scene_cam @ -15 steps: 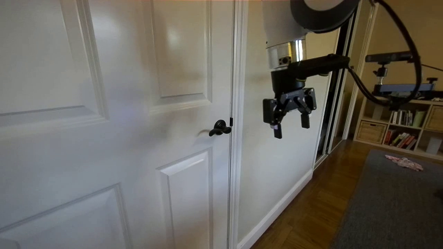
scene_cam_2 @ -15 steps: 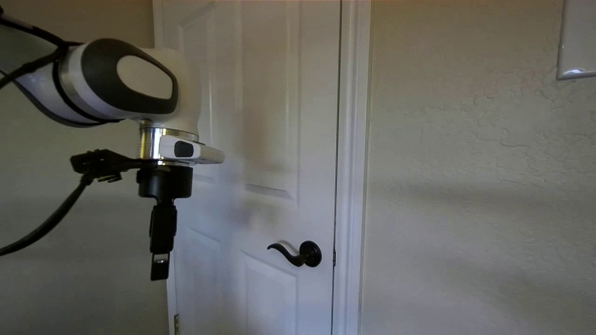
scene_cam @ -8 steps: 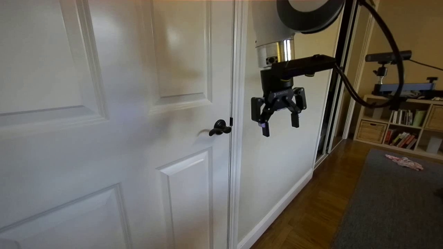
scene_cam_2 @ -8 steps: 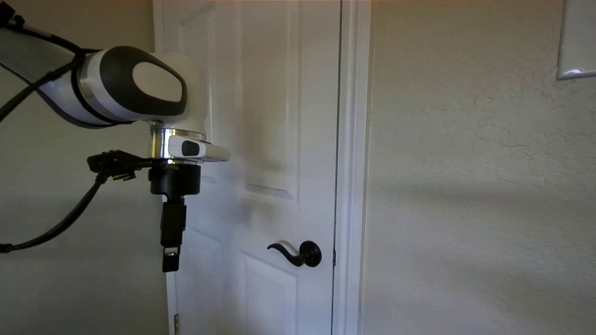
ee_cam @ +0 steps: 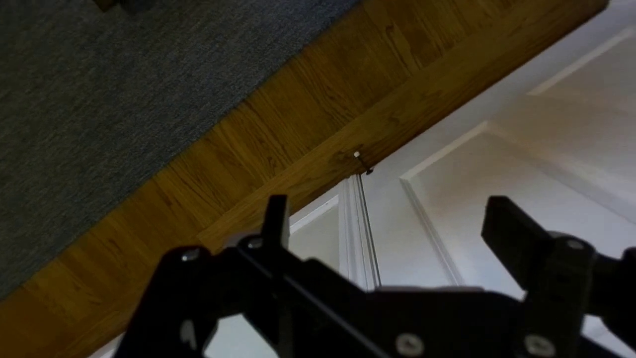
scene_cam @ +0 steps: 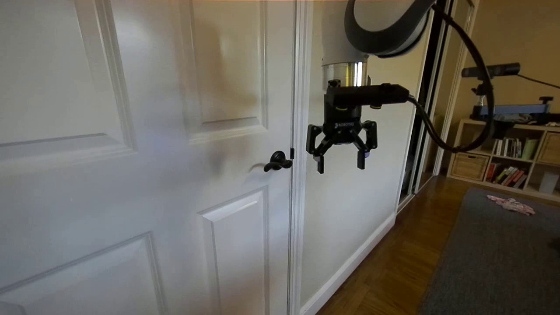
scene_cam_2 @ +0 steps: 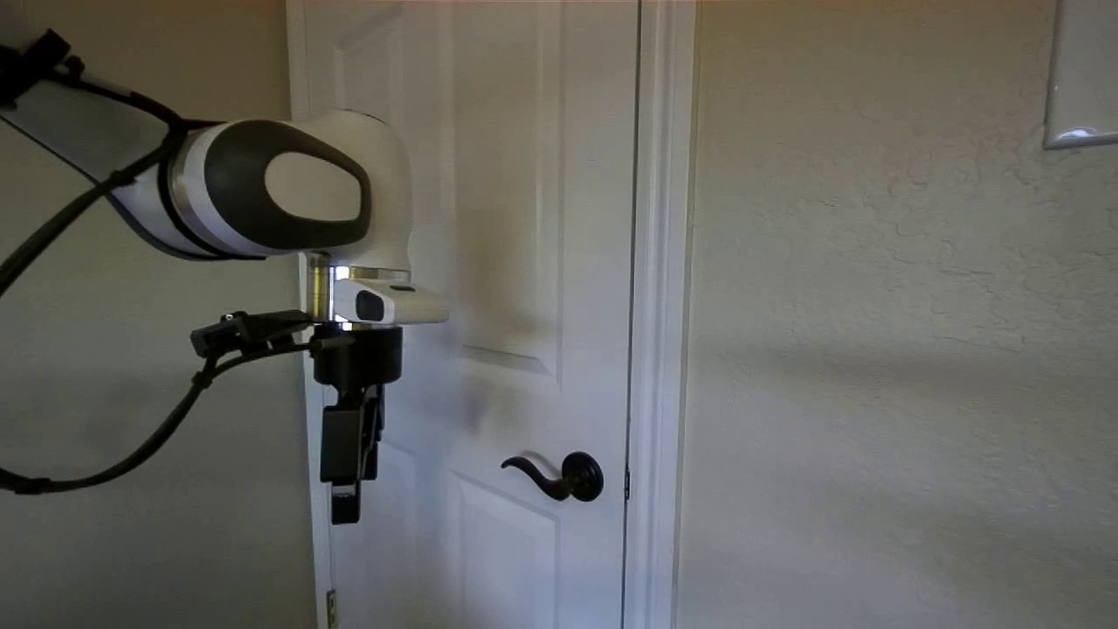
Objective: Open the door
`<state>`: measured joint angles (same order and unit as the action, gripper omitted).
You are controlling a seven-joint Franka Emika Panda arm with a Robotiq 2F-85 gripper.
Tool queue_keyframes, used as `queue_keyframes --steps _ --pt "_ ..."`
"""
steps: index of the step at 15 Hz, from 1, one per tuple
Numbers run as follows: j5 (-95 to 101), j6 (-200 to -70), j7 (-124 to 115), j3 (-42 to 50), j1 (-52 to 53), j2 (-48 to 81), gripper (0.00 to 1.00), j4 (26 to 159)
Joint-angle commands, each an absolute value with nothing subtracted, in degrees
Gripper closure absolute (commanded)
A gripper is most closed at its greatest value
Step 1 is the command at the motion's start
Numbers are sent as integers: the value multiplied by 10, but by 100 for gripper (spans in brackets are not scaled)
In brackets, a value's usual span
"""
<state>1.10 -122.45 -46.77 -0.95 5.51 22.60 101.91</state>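
The white panelled door (scene_cam: 170, 175) stands closed in its frame; it also shows in an exterior view (scene_cam_2: 502, 262) and in the wrist view (ee_cam: 402, 238). Its dark lever handle (scene_cam: 278, 162) shows in both exterior views (scene_cam_2: 581, 476); it does not show in the wrist view. My gripper (scene_cam: 341, 163) points down, fingers apart, with nothing between them. It hangs in front of the door and wall, apart from the handle. In an exterior view the gripper (scene_cam_2: 345, 507) is left of the handle, its tips slightly lower. Its fingers frame the wrist view's lower part (ee_cam: 386, 221).
The white door frame (scene_cam: 302, 131) and a plain wall (scene_cam: 350, 227) adjoin the door. A grey rug (scene_cam: 490, 258) lies on the wooden floor (scene_cam: 389, 262). A shelf (scene_cam: 492, 153) with books stands at the back. The arm's cable (scene_cam: 485, 87) loops beside it.
My gripper has moved closer to the handle in both exterior views, leftward in one and rightward in the other. It has turned a little about its vertical axis. The door and handle have not moved.
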Motion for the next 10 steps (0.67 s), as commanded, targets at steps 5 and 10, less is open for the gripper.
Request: queue_keyframes --steps 5,10 --pt "8 -1403 -637 37 82 232 0 1058" --pt "22 -1491 -767 75 101 259 0 1061"
